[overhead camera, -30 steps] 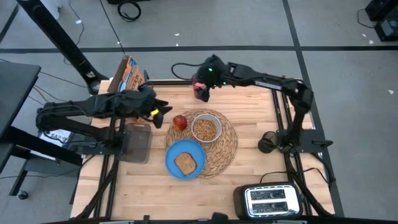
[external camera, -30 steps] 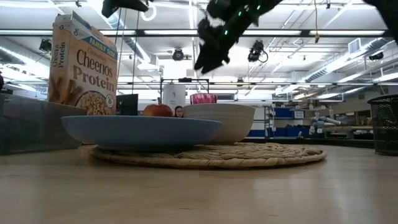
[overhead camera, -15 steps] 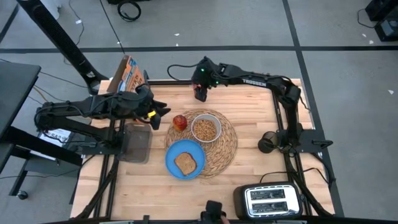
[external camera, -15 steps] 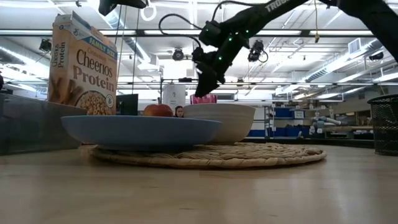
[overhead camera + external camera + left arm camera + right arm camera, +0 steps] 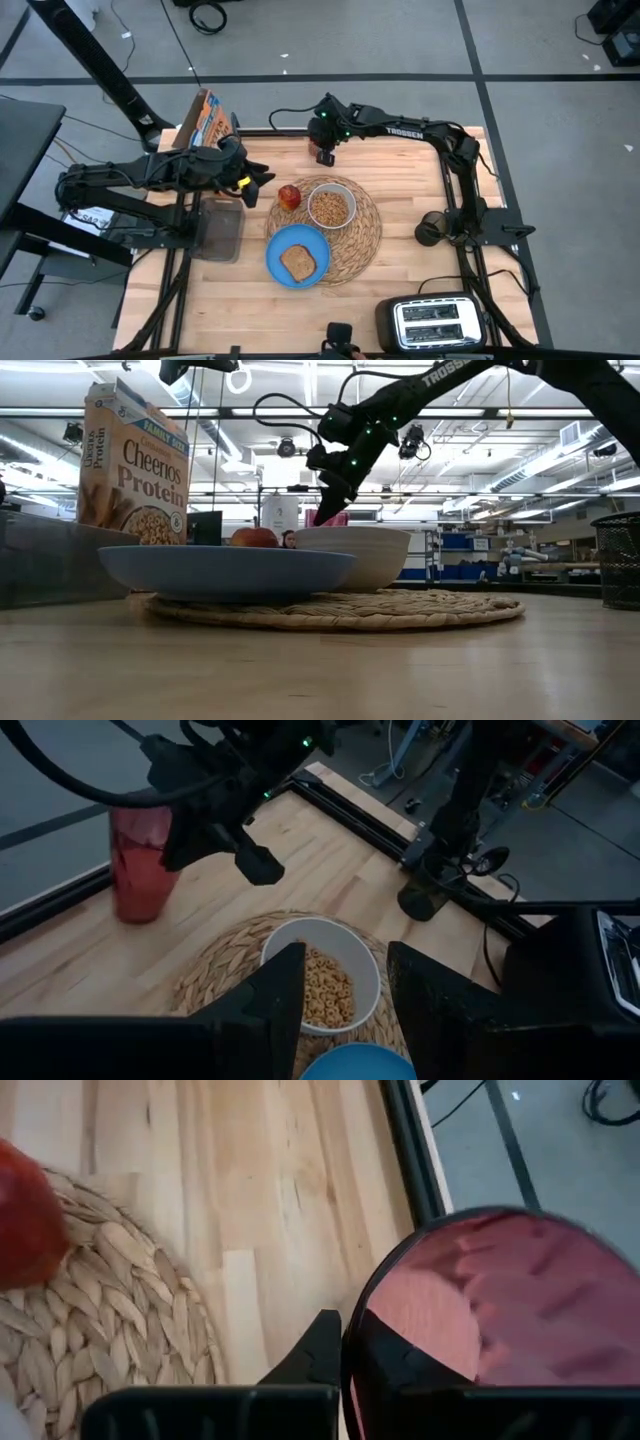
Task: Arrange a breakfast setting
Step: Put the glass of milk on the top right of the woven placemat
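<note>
- Woven straw placemat (image 5: pixel 335 232) sits mid-worktop, with the small white bowl (image 5: pixel 331 206) of cereal rings on its far part.
- The blue plate (image 5: pixel 297 255) hangs over the mat's near-left edge and carries the toast slice (image 5: pixel 299 262) flat in the middle.
- The red apple (image 5: pixel 289 196) rests at the mat's far-left rim, just beside the bowl; in the low view it peeks up behind the plate (image 5: pixel 225 568), next to the bowl (image 5: pixel 352 555).
- The translucent red cup (image 5: pixel 324 153) stands upright on the bare wood at the far edge of the worktop (image 5: pixel 400 260), off the mat and apart from the bowl.
- The right gripper (image 5: pixel 322 150) is right on that cup: its wrist camera shows one dark finger (image 5: pixel 318 1352) outside the rim and the cup wall (image 5: pixel 480 1310) running between the jaws, so they're narrowed around the rim.
- The left gripper (image 5: pixel 258 177) hovers left of the apple, jaws partly open and holding nothing; its wrist view looks down over the bowl (image 5: pixel 322 972) and across to the cup (image 5: pixel 140 860).
- The orange Cheerios box (image 5: pixel 205 118) stands at the far-left corner, behind the left arm.
- A black-and-silver toaster (image 5: pixel 437 322) sits at the near-right corner, well apart from the setting.
</note>
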You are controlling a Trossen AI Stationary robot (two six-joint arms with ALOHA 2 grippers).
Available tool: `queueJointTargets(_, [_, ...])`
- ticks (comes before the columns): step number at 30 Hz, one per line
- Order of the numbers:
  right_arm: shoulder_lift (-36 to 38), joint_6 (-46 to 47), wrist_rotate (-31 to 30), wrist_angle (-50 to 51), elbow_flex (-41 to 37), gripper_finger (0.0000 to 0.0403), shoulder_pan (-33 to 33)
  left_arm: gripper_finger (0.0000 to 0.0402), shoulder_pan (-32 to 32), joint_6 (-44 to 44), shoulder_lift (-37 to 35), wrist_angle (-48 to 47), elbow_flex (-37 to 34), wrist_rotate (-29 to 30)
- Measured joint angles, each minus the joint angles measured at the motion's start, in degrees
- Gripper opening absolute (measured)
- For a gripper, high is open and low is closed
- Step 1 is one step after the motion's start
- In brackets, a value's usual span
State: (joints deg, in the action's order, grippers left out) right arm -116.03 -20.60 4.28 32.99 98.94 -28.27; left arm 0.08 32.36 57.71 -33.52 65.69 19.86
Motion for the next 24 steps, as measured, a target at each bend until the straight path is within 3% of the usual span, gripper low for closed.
queueJointTargets(5, [2.6,3.5,-0.8,6.7,0.4,0.0014,0.5,0.0151,-0.1,0.0,-0.1,-0.1,0.0,0.0])
queueJointTargets(9, [9.7,7.0,-2.1,13.2,-1.1,0.0014,0.9,0.0151,-1.3,-1.5,-0.7,-0.1,0.0,0.0])
queueJointTargets(17, [26.5,16.6,-8.0,18.4,-17.8,0.0014,4.2,0.0151,-3.9,-2.0,-0.9,0.1,0.0,0.0])
queueJointTargets(20, [28.0,20.9,-8.4,20.1,-23.7,0.0014,5.8,0.0151,-4.3,-2.2,-0.8,1.8,0.0,0.0])
queueJointTargets(24, [28.2,23.2,-10.6,15.2,-25.9,0.0014,6.6,0.0151,-4.2,-3.5,-0.7,3.6,0.0,-0.4])
